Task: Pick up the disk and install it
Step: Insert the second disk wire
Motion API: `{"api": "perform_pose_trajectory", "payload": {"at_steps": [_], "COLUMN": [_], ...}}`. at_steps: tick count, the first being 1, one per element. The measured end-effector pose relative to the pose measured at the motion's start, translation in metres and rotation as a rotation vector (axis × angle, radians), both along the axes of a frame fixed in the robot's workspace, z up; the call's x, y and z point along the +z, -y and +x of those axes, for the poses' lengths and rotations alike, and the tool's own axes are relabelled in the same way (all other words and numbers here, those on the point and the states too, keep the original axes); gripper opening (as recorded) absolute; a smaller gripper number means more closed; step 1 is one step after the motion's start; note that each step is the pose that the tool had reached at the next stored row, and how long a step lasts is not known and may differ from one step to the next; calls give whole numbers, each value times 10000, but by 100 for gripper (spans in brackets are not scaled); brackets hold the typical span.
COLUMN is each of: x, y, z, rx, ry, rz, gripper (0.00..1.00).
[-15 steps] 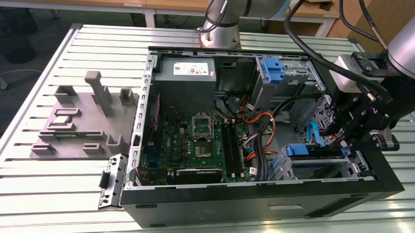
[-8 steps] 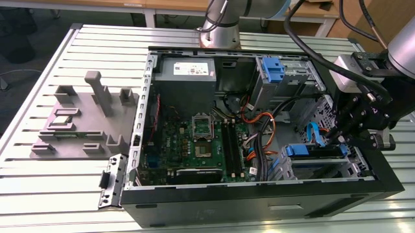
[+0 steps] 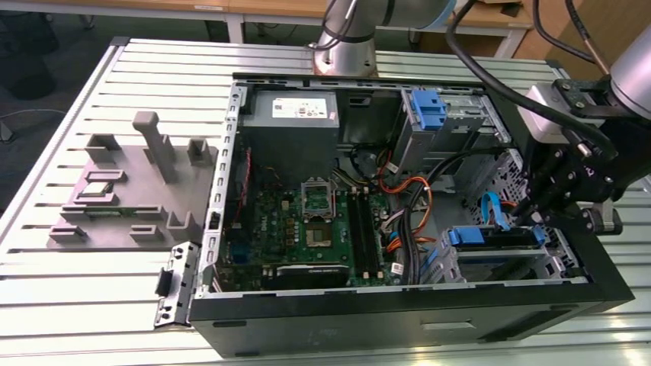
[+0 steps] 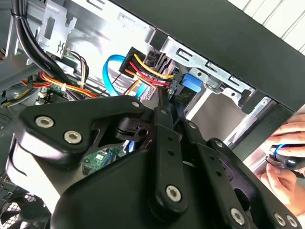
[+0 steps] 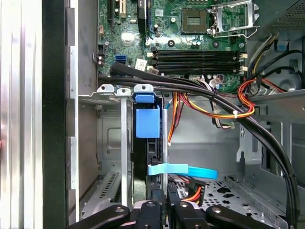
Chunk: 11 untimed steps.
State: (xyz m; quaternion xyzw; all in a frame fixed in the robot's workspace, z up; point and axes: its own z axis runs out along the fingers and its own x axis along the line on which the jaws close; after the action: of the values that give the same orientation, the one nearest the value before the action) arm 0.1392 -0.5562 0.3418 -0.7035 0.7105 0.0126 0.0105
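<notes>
From my console, the black linkage gripper (image 3: 539,217) hangs at about three o'clock over the open black computer case (image 3: 407,313), and its fingertips sink behind the drive cage, so I cannot tell how the jaws stand. The black disk with blue carrier rails (image 5: 147,123) sits edge-on in the bay; its label is hidden from me. In the second wrist view, a person's hand (image 4: 286,164) is cut off by the frame at four o'clock, holding something blue I cannot make out.
</notes>
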Motion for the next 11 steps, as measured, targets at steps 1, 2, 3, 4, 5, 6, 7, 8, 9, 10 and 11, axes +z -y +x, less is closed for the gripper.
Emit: {"api": "perform_pose_trajectory", "payload": {"at_steps": [1, 2, 3, 4, 5, 6, 7, 8, 9, 10, 11], "x": [4, 4, 5, 6, 5, 5, 6, 6, 6, 6, 6], "y": [0, 0, 1, 3, 6, 10, 14, 19, 26, 32, 38], "z": [-1, -5, -11, -20, -34, -49, -62, -75, -84, -91, -96], "rx": [-1, -2, -2, -1, -1, -1, -1, 0, 0, -1, -1], "ry": [10, 26, 45, 64, 83, 103, 119, 130, 136, 137, 138], "rz": [-2, -8, -22, -35, -44, -53, -62, -72, -80, -90, -102], "gripper": [17, 17, 17, 17, 17, 17, 17, 17, 17, 17, 17]}}
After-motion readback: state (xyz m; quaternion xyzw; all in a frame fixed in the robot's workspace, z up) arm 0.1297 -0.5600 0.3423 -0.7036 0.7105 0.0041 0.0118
